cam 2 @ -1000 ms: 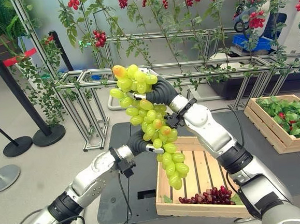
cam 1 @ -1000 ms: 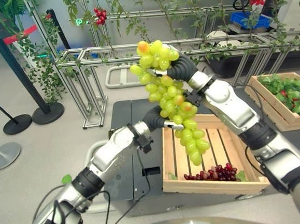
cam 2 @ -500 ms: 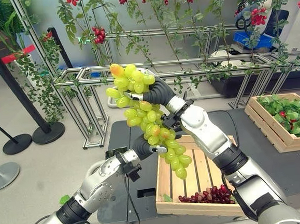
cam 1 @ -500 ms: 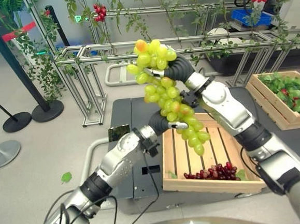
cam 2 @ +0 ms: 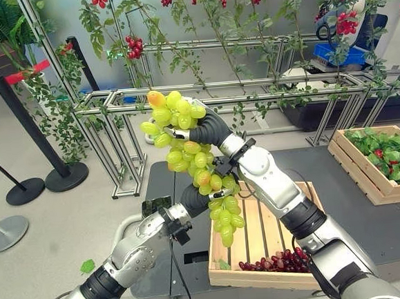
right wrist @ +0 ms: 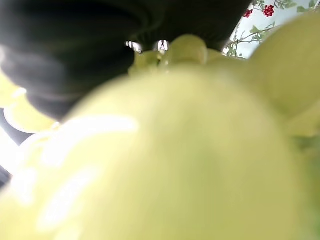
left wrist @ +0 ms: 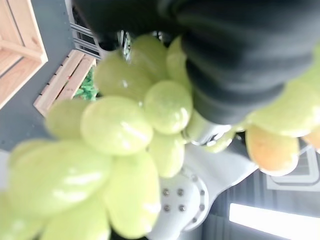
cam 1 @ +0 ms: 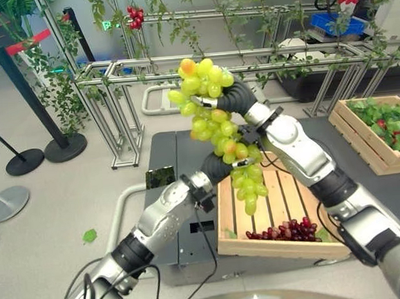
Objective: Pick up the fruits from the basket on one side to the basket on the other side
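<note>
A large bunch of green grapes hangs in the air above the left end of a wooden crate. My right hand is shut on the top of the bunch, with fingers curled round it. My left hand comes up from below and grips the bunch at its middle, one silver finger showing among the grapes. The tail of the bunch dangles over the crate's slats. A small bunch of dark red grapes lies in the crate's near corner. Green grapes press close against the hand in the left wrist view.
The crate sits on a dark low table. A second wooden crate with green leaves stands at the right. Behind is a metal frame hung with vines and red fruit. A stanchion post stands on the floor at the left.
My right hand keeps hold of the bunch, and my left hand has closed on it. It has shifted slightly left and lower over the crate's left end, and my left forearm has moved in closer under it.
</note>
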Tool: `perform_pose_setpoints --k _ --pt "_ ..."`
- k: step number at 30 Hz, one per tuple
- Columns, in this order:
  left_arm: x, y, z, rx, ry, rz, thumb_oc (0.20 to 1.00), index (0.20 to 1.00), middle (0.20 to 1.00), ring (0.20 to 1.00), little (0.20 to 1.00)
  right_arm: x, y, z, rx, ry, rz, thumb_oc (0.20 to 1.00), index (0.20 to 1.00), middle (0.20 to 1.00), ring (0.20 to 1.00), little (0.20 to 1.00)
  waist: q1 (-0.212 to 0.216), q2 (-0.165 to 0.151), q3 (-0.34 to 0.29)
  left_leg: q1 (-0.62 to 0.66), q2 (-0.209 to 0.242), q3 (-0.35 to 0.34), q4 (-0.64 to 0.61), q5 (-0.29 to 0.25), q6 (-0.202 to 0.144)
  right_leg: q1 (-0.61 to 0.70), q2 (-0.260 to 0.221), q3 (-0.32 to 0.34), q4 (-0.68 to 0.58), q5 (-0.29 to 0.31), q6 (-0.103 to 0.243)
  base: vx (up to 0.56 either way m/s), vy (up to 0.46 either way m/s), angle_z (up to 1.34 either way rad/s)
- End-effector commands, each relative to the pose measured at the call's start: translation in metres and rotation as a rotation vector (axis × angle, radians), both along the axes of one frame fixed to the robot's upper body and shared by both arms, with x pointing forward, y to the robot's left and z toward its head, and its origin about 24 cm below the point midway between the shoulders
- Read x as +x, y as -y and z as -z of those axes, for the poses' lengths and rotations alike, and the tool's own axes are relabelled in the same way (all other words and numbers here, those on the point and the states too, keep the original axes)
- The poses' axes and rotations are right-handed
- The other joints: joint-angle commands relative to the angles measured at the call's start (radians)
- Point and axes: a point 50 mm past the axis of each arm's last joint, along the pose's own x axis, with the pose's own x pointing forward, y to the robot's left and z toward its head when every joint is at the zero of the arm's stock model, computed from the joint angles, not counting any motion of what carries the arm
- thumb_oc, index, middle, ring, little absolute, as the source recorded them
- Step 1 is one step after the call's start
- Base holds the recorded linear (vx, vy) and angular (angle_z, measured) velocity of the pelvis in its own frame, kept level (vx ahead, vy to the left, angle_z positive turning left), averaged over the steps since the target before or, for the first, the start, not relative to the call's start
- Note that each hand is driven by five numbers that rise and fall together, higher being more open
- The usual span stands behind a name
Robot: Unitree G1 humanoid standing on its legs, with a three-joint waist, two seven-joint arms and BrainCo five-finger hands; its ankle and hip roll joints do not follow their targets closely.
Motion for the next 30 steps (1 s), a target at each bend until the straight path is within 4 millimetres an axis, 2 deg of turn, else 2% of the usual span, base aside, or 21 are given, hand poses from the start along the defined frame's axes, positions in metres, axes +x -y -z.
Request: perform_pose_setpoints --k 1,11,12,16,19,23,24,25,26,27,28,29,30 --pt "0.007 0.011 -0.020 -0.098 0.043 0.019 0.200 0.200 0.200 0.200 0.200 -0.006 -0.002 -0.025 0.126 0.097 -0.031 0.200 0.200 0.200 0.200 0.200 0.016 -0.040 -0.002 0.011 -0.041 -0.038 0.034 -0.110 0.058 -0.053 -0.014 -0.062 0.041 0.010 0.019 0.00 0.000 0.00" --pt "0.007 0.007 -0.017 -0.101 0.036 -0.001 0.200 0.200 0.200 0.200 0.200 -0.004 0.000 -0.015 0.118 0.064 -0.021 0.200 0.200 0.200 0.200 0.200 0.020 -0.041 0.003 0.009 -0.040 -0.041 0.037 -0.110 0.058 -0.055 -0.012 -0.064 0.043 0.008 0.018 0.00 0.000 0.00" --pt "0.007 0.003 -0.016 -0.098 0.040 -0.008 0.200 0.200 0.200 0.200 0.200 -0.003 0.004 -0.015 0.102 0.064 -0.013 1.000 1.000 1.000 1.000 1.000 0.021 -0.041 0.004 0.008 -0.040 -0.041 0.038 -0.111 0.058 -0.055 -0.013 -0.064 0.044 0.008 0.017 0.00 0.000 0.00" --pt "0.007 -0.007 -0.013 -0.091 0.044 -0.033 0.200 0.200 0.200 0.200 0.200 -0.003 0.013 -0.015 0.062 0.081 0.007 1.000 1.000 1.000 1.000 1.000 0.022 -0.042 0.003 0.008 -0.041 -0.040 0.041 -0.113 0.058 -0.054 -0.012 -0.062 0.043 0.007 0.017 0.00 0.000 0.00" --pt "0.009 -0.029 -0.013 -0.074 0.078 -0.100 0.200 0.200 0.200 0.200 0.200 -0.005 0.038 -0.017 0.004 0.112 0.063 1.000 1.000 1.000 1.000 1.000 0.022 -0.041 0.004 0.009 -0.040 -0.039 0.042 -0.114 0.056 -0.052 -0.013 -0.061 0.043 0.008 0.019 0.00 0.000 0.00" --pt "0.007 -0.062 -0.011 -0.070 0.108 -0.207 0.200 0.200 0.200 0.200 0.200 -0.010 0.080 -0.010 0.006 0.093 0.163 1.000 1.000 1.000 1.000 1.000 0.021 -0.042 0.004 0.011 -0.040 -0.039 0.043 -0.116 0.056 -0.051 -0.013 -0.062 0.044 0.007 0.021 0.00 0.000 0.00" --pt "0.007 -0.062 -0.011 -0.069 0.107 -0.206 0.200 0.200 0.200 0.200 0.200 -0.010 0.081 -0.010 0.006 0.092 0.163 1.000 1.000 1.000 1.000 1.000 0.021 -0.042 0.003 0.011 -0.040 -0.039 0.043 -0.116 0.056 -0.051 -0.013 -0.062 0.044 0.007 0.021 0.00 0.000 0.00" --pt "0.005 -0.087 -0.009 -0.071 0.121 -0.306 0.200 0.200 0.200 0.200 0.200 -0.017 0.112 0.000 0.051 0.052 0.237 1.000 1.000 1.000 1.000 1.000 0.019 -0.042 0.004 0.010 -0.040 -0.040 0.042 -0.116 0.056 -0.051 -0.012 -0.063 0.043 0.006 0.021 0.00 0.000 0.00" --pt "0.004 -0.086 -0.009 -0.070 0.119 -0.305 0.200 0.200 0.200 0.200 0.200 -0.018 0.113 0.000 0.052 0.050 0.238 1.000 1.000 1.000 1.000 1.000 0.020 -0.042 0.002 0.011 -0.040 -0.040 0.042 -0.116 0.055 -0.051 -0.012 -0.064 0.043 0.005 0.021 0.00 0.000 0.00" --pt "0.000 -0.102 -0.002 -0.076 0.102 -0.370 0.200 0.200 0.200 0.200 0.200 -0.024 0.136 0.012 0.093 0.018 0.309 1.000 1.000 1.000 1.000 1.000 0.017 -0.041 0.004 0.012 -0.039 -0.042 0.042 -0.117 0.056 -0.049 -0.012 -0.064 0.044 0.004 0.021 0.00 0.000 0.00" --pt "0.000 -0.102 -0.002 -0.076 0.101 -0.369 0.200 0.200 0.200 0.200 0.200 -0.025 0.136 0.012 0.093 0.017 0.310 1.000 1.000 1.000 1.000 1.000 0.018 -0.041 0.003 0.013 -0.039 -0.042 0.042 -0.117 0.056 -0.049 -0.012 -0.064 0.044 0.004 0.021 0.00 0.000 0.00" --pt "-0.005 -0.124 -0.004 -0.053 0.146 -0.448 0.200 0.200 0.200 0.200 0.200 -0.037 0.163 0.019 0.125 0.014 0.402 1.000 1.000 1.000 1.000 1.000 0.014 -0.038 0.004 0.013 -0.039 -0.043 0.041 -0.118 0.055 -0.049 -0.010 -0.065 0.044 0.001 0.021 0.00 0.000 0.00" --pt "-0.007 -0.132 -0.004 -0.059 0.151 -0.479 0.200 0.200 0.200 0.200 0.200 -0.041 0.173 0.026 0.142 -0.001 0.447 1.000 1.000 1.000 1.000 1.000 0.014 -0.037 0.003 0.014 -0.039 -0.043 0.040 -0.119 0.055 -0.048 -0.009 -0.065 0.043 0.000 0.021 0.00 0.000 0.00"
